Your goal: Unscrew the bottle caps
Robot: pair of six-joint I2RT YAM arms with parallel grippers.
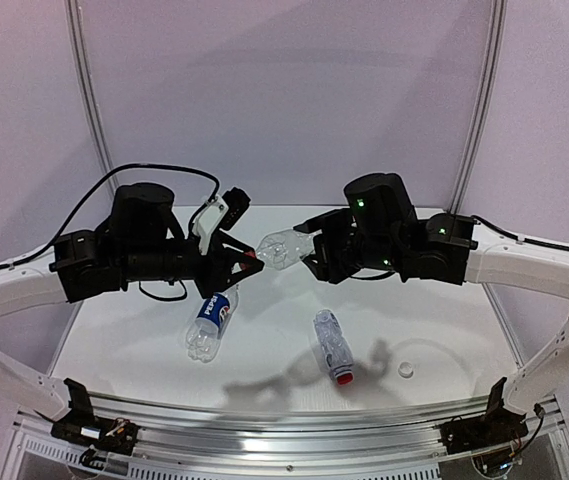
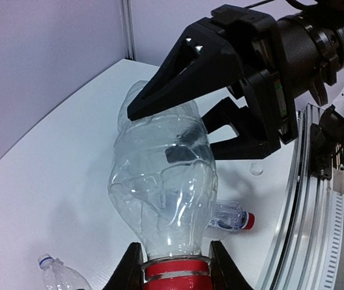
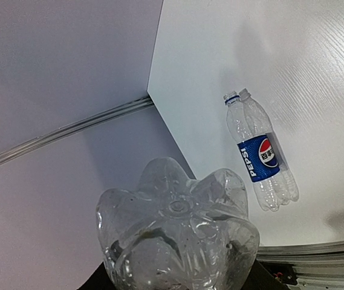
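Observation:
A clear unlabelled bottle (image 1: 284,248) hangs level above the table between both arms. My left gripper (image 1: 249,263) is shut on its red cap (image 2: 175,270), with a finger (image 2: 129,269) pressed against each side. My right gripper (image 1: 316,250) is shut on the bottle's body (image 2: 162,181); the bottle's base (image 3: 178,235) covers the bottom middle of the right wrist view and hides the fingers. A Pepsi bottle (image 1: 211,322) lies on the table with no cap on its neck (image 3: 232,96). A ribbed bottle (image 1: 332,345) lies in the middle, its red cap (image 1: 344,379) on. A whitish cap (image 1: 405,369) lies loose.
The white table (image 1: 134,340) ends in a metal rail (image 1: 294,420) at the near edge. Pale walls with metal posts (image 1: 89,90) close in the back and sides. Black cables (image 1: 114,185) loop behind the left arm.

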